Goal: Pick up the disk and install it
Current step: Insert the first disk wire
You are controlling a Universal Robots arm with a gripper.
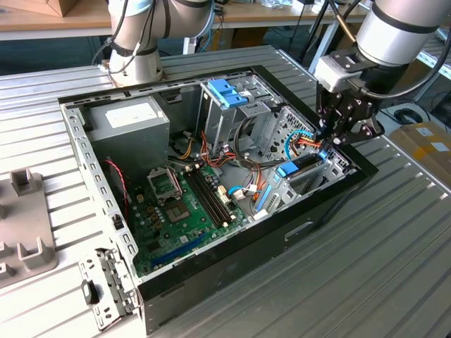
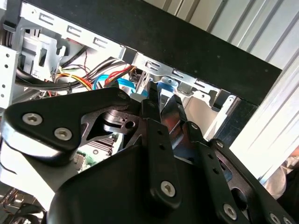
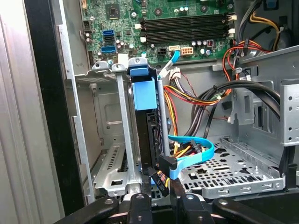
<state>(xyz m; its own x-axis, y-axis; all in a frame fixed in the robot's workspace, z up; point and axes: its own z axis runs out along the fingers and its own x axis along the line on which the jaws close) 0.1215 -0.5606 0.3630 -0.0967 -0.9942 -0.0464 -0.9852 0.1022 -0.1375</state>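
The fingers (image 2: 154,100) are part open at the disk's (image 3: 145,135) rear edge, already standing on edge inside its bay (image 3: 112,140), apparently near fully seated.

No text, brand, number or sign is showing clearly enough to read. The white label on the grey power-supply box (image 1: 129,115), near the far edge of the worktop (image 1: 366,260), is carrying print too small to make out.
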